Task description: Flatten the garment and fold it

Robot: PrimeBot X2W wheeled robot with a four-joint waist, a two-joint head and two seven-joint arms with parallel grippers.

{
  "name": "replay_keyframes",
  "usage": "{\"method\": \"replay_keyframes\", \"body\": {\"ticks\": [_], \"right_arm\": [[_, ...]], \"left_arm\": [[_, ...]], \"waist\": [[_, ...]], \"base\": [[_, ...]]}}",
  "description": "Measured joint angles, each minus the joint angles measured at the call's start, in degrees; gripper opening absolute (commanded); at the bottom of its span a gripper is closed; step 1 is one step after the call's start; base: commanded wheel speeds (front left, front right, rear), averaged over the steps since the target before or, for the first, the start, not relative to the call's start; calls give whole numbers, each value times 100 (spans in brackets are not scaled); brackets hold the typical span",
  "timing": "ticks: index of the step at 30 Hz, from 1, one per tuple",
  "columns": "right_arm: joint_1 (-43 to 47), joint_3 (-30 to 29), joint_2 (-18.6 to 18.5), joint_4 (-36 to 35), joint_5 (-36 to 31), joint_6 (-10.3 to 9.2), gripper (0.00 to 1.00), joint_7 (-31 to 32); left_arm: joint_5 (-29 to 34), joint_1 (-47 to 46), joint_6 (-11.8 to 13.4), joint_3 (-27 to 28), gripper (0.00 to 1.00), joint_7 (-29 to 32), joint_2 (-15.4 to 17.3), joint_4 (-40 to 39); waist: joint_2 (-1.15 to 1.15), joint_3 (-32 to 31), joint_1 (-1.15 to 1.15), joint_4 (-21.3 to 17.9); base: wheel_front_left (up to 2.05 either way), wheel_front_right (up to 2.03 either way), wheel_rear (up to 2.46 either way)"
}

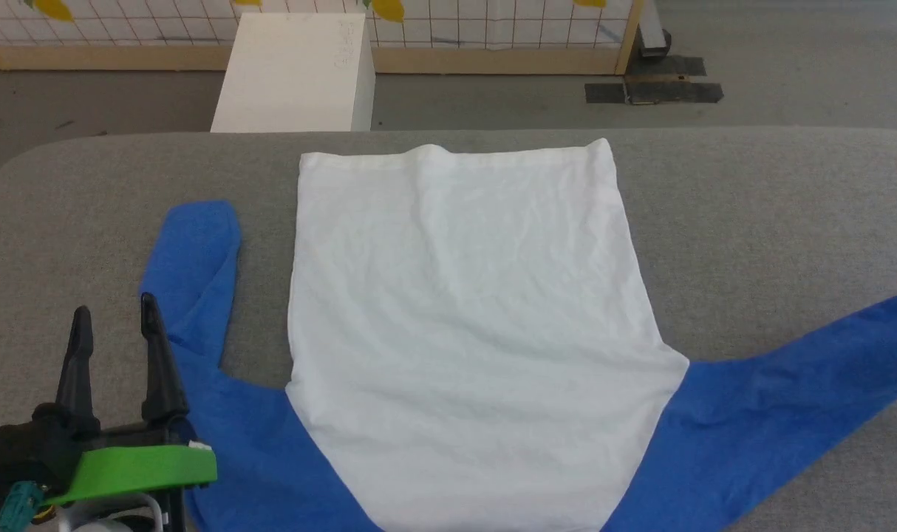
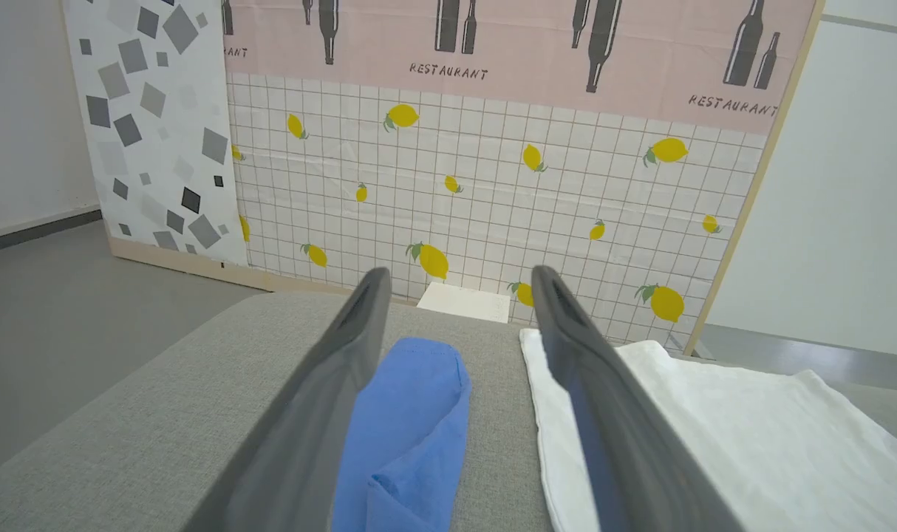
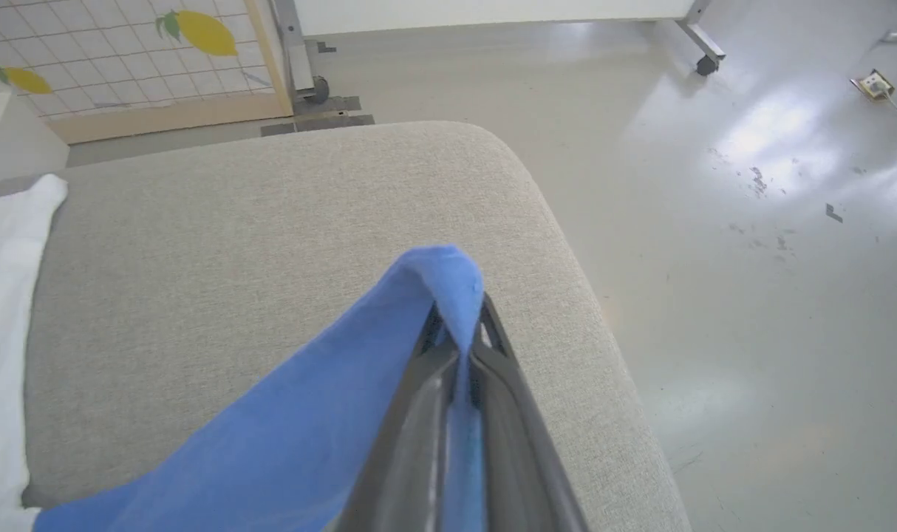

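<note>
The shirt [image 1: 463, 310] lies pretty flat on the grey padded worktop [image 1: 773, 222], white body lightly wrinkled, hem at the far side. The left blue sleeve [image 1: 193, 258] bends to point far, just beside the body. The right blue sleeve [image 1: 788, 384] stretches out right, cuff pinched in the right gripper [image 3: 459, 325]'s closed jaws.

A grey fabric-covered surface [image 1: 788, 207] meets a lemon-print tiled partition [image 2: 493, 199] ahead of the left end effector [image 2: 459, 273], a white box [image 1: 293, 74] between; light glares off grey floor [image 3: 788, 295].
</note>
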Motion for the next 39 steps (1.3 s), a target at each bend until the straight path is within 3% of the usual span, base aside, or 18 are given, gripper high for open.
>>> {"method": "replay_keyframes", "body": {"ticks": [7,14,22,30,31,32,33,36,39], "right_arm": [[44,1950,10,-913,745,0,0,703],[-229,3995,820,-1451,1144,0,0,1179],[-708,5470,1680,-469,1478,0,0,725],[-942,6656,1882,871,1686,0,0,459],[-941,6781,1884,968,1764,0,29,487],[-941,6941,1872,1035,1855,0,74,487],[-940,7031,1873,1076,1965,0,100,466],[-974,6932,1882,1063,2238,0,100,146],[-1101,6461,1859,892,2327,0,100,-411]], "left_arm": [[9,93,23,-41,100,0,-12,19],[42,125,25,-58,100,0,-21,16],[41,118,25,-164,100,0,-23,22],[8,95,25,-204,100,0,-25,110],[5,95,25,-203,100,0,-26,121],[5,96,25,-196,100,0,-25,134],[5,96,25,-191,100,1,-25,148],[4,97,29,-164,100,0,-25,182],[5,94,29,-156,100,0,-24,234]], "waist": [[0,-199,0,26],[0,-297,0,148],[-1,-289,0,447],[0,-162,0,839],[0,-147,0,871],[0,-129,0,905],[0,-111,0,932],[0,-71,0,943],[0,-82,0,883]], "base": [[0,0,0],[0,0,0],[0,0,0],[0,0,0],[0,0,0],[0,0,0],[0,0,0],[0,0,0],[0,0,0]]}}
